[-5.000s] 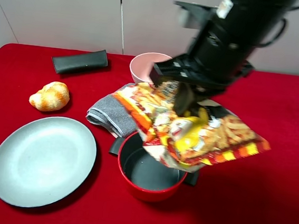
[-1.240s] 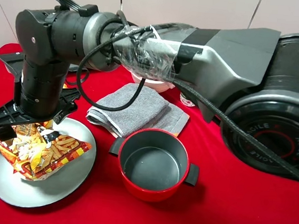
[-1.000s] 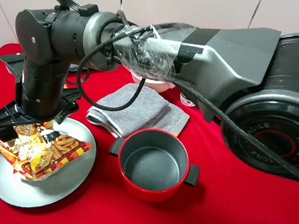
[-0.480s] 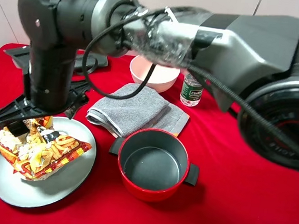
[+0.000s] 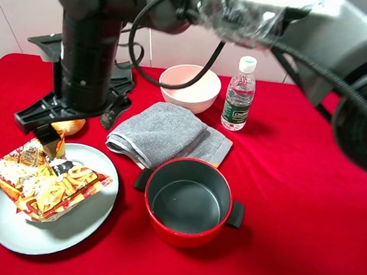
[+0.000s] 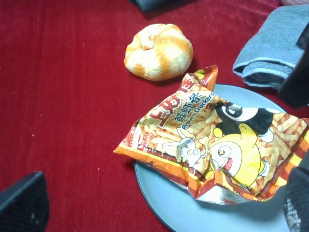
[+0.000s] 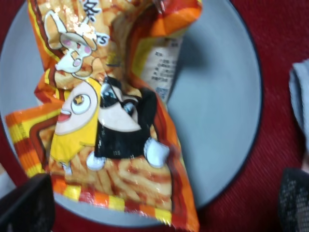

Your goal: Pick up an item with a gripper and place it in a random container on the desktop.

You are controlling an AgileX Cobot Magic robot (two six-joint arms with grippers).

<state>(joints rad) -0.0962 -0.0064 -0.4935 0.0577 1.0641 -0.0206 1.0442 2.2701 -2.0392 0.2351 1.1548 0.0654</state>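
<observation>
At the lower left of the high view the grey-blue plate [image 5: 73, 234] lies on the red-clothed desktop [image 5: 303, 246], and the snack bag [image 5: 41, 185] rests flat on it. 1 corner of the bag hangs over the plate's left rim above the cloth. The placing itself looks done, since nothing grips the bag.

At lower centre, just beside the plate, stands the red pot [image 5: 184, 239], with nothing in it.

Above the plate's far edge, at middle left, hangs the right gripper [image 5: 79, 126], reached across from the right. Its 2 fingers are spread wide and hold nothing. Its wrist view shows them in the bottom corners, clear of the bag. The left gripper [image 6: 159, 199] is likewise spread wide and holds nothing.

The bread roll [image 6: 158, 51] sits just beyond the plate, seemingly apart from its rim, though the arm hides much of it in the high view. The grey towel [image 5: 161, 132] lies at centre. At upper centre are the pink bowl [image 5: 187, 100] and a water bottle [image 5: 239, 94].

What is left, I judge, is only to draw the arm back.
</observation>
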